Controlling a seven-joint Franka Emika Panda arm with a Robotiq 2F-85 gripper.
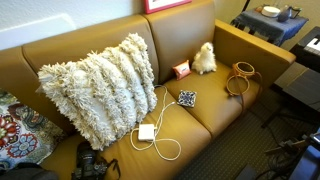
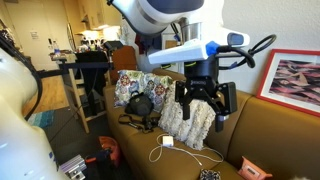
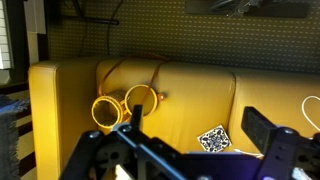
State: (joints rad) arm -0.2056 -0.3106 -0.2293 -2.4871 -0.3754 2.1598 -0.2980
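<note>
My gripper (image 2: pixel 203 100) hangs open and empty in the air above a mustard leather couch (image 1: pixel 205 105). In the wrist view the two fingers (image 3: pixel 198 121) are spread wide, and a small blue-and-white patterned tile (image 3: pixel 212 139) lies on the seat cushion below, between them. The tile also shows in both exterior views (image 1: pixel 187 98) (image 2: pixel 210 175). Two wooden rings (image 3: pixel 120 105) rest on the seat against the couch arm, also seen in an exterior view (image 1: pixel 240 78). Nothing touches the fingers.
A shaggy cream pillow (image 1: pixel 100 85) leans on the backrest, with a patterned pillow (image 1: pixel 20 130) and a black camera (image 1: pixel 90 165) beside it. A white charger with its cable (image 1: pixel 147 133), a red object (image 1: pixel 181 70) and a white plush toy (image 1: pixel 204 58) lie on the couch. A framed picture (image 2: pixel 295 80) stands above the backrest.
</note>
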